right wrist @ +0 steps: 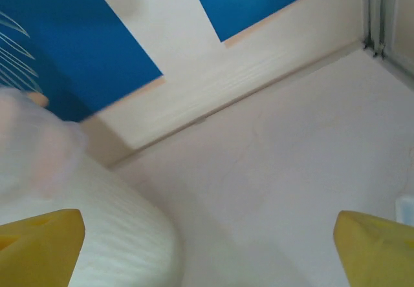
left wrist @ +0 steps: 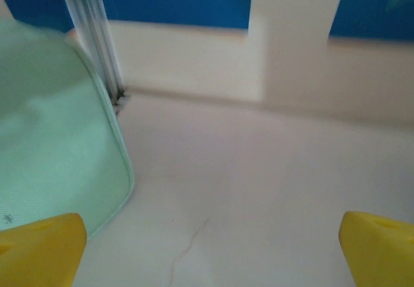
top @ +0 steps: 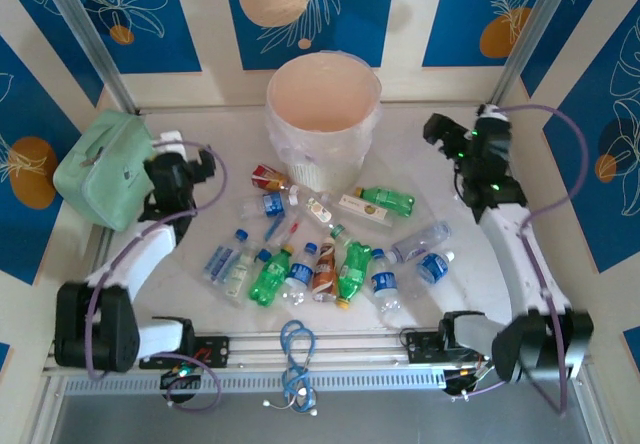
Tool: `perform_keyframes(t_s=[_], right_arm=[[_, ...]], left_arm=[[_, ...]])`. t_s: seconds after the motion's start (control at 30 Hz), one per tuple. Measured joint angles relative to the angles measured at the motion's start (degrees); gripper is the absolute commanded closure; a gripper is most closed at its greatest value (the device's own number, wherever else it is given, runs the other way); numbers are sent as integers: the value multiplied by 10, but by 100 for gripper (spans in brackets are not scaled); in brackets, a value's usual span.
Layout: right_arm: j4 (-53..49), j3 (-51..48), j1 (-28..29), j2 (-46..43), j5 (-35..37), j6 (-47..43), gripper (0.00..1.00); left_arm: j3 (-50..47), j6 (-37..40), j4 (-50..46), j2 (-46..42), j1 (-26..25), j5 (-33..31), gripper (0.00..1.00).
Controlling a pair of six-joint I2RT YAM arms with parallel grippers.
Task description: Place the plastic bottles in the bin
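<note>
Several plastic bottles lie scattered on the table in front of the bin (top: 322,104), a tall cream-pink basket with a thin liner. Among them are a green one (top: 388,200), another green one (top: 271,276) and a clear one with a blue label (top: 435,266). My left gripper (top: 200,164) hovers left of the pile, open and holding nothing; in the wrist view the left gripper (left wrist: 210,255) has bare table between its yellow fingertips (left wrist: 39,248). My right gripper (top: 438,129) hangs right of the bin, open and holding nothing. In its wrist view the right gripper (right wrist: 207,251) has the bin's wall (right wrist: 110,235) at lower left.
A mint-green soft case (top: 103,168) sits at the far left, close beside my left gripper, and its edge (left wrist: 52,145) is near the left fingertip. A blue cable (top: 297,354) hangs over the front rail. Walls and metal posts (top: 90,34) close the table's back and sides.
</note>
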Motion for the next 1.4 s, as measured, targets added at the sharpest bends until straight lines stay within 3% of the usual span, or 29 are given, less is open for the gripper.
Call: perform_keyframes(t_s=[0.07,0.17,0.3,0.43,0.77,1.13,1.4], right_arm=[[-75,0,-5,-17,-12,30,1],[-196,3,64,5,-18,45,5],[-335,48,159,61,-42,45,12],[-405,111,198,107,-47,45,15],[-447,153,266,235,-45,-25,12],[-422,173,258,328,-23,-90,14],[-402,212,251,394,-6,-123,9]], left_arm=[[62,-46,-65,-29,-15,5,0],[123,-97,-155,-52,-75,28,1],[143,-134,-257,-54,-155,69,4],[144,-173,-327,-54,-176,108,6],[144,-242,-382,-57,-179,143,9],[138,-299,-393,-65,-179,145,12],[132,-312,-395,-68,-179,149,12]])
